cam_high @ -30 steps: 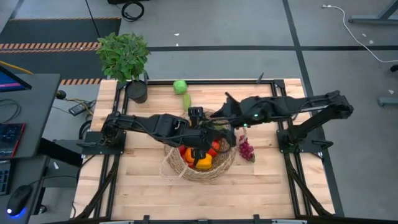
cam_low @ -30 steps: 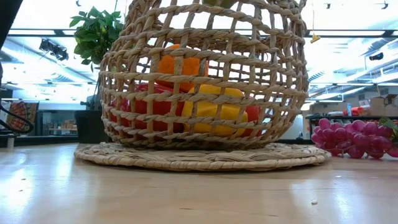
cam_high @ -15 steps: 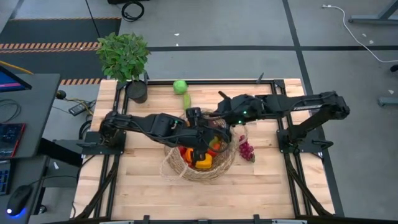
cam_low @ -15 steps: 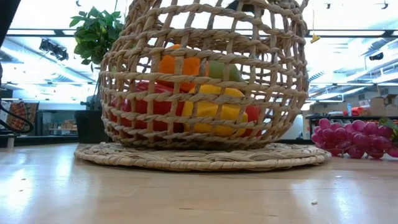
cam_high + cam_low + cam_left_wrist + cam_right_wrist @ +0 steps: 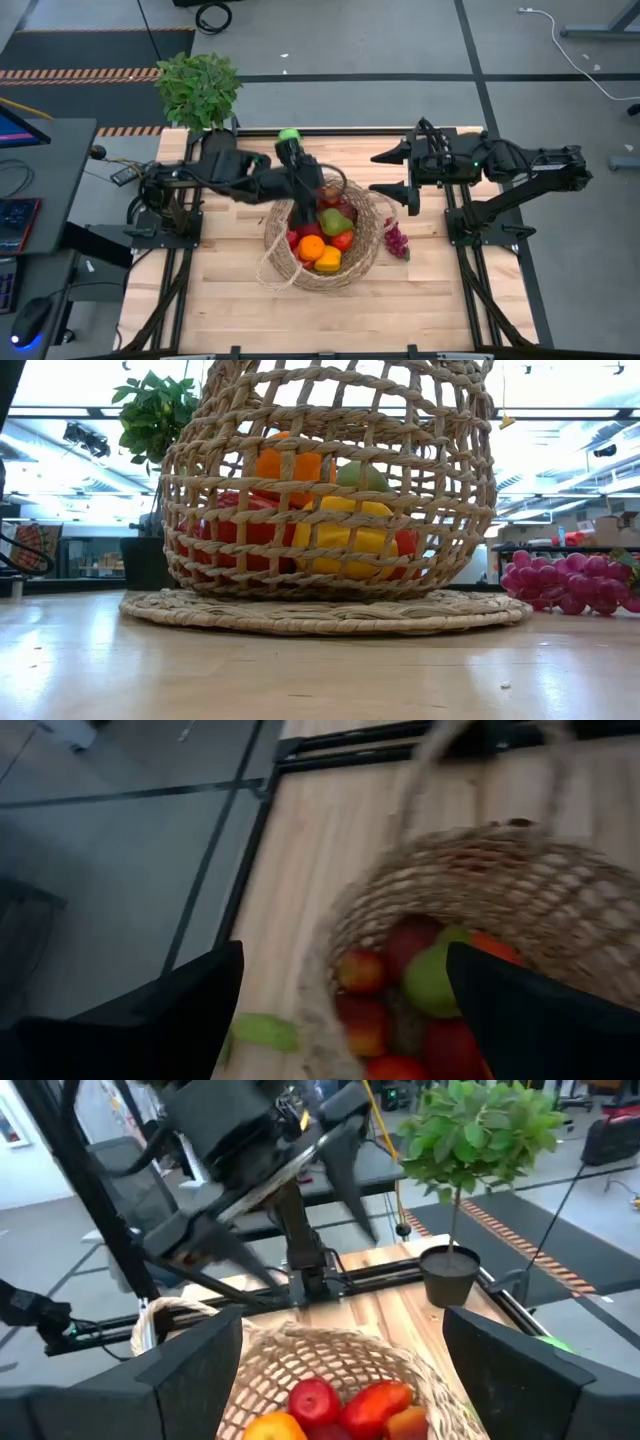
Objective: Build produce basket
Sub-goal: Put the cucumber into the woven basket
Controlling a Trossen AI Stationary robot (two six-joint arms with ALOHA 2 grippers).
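2 dark jointed arms, black cables along links; green light on right arm (image 5: 476, 160).

Both grippers (image 5: 305, 185) (image 5: 398, 170) open, raised.

No text, label, brand, number or sign can be read anywhere in these views, on the table or beyond.

A round tan wicker basket (image 5: 285, 262) is set upright mid-table, filled with red, orange and yellow produce (image 5: 320, 250) topped by a green pear (image 5: 334, 222). A purple grape bunch (image 5: 397, 242) lies just beside its right rim.
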